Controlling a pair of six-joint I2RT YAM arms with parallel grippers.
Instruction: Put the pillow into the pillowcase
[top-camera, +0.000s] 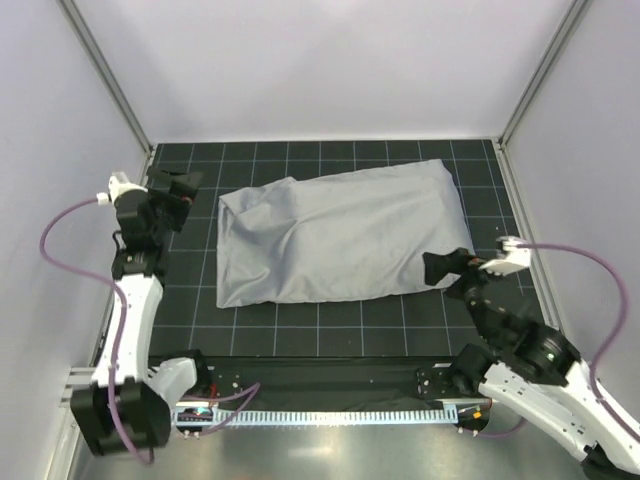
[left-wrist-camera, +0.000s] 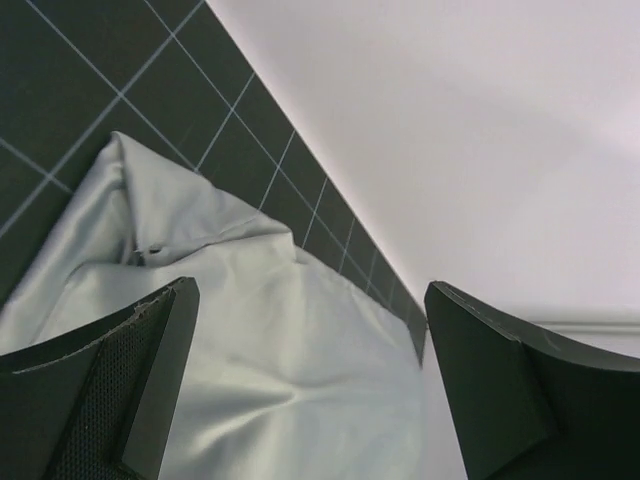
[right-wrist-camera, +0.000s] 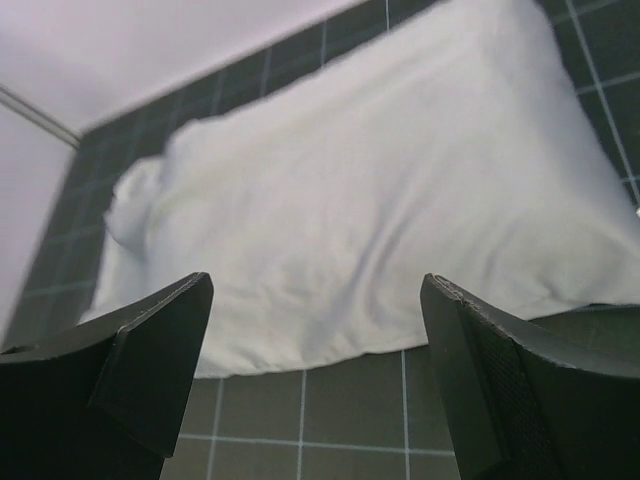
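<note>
The blue-grey pillowcase (top-camera: 340, 235) lies wrinkled and plump across the middle of the black gridded mat (top-camera: 330, 325), long side left to right. No cream pillow shows in any view. My left gripper (top-camera: 182, 192) is open and empty, just left of the pillowcase's far left corner. In the left wrist view the pillowcase (left-wrist-camera: 270, 350) lies between and beyond the open gripper (left-wrist-camera: 310, 290). My right gripper (top-camera: 447, 267) is open and empty at the pillowcase's near right corner. In the right wrist view the pillowcase (right-wrist-camera: 380, 200) lies ahead of the open gripper (right-wrist-camera: 316, 282).
White walls enclose the mat on three sides, with metal posts (top-camera: 105, 75) at the back corners. A metal rail with cabling (top-camera: 320, 412) runs along the near edge between the arm bases.
</note>
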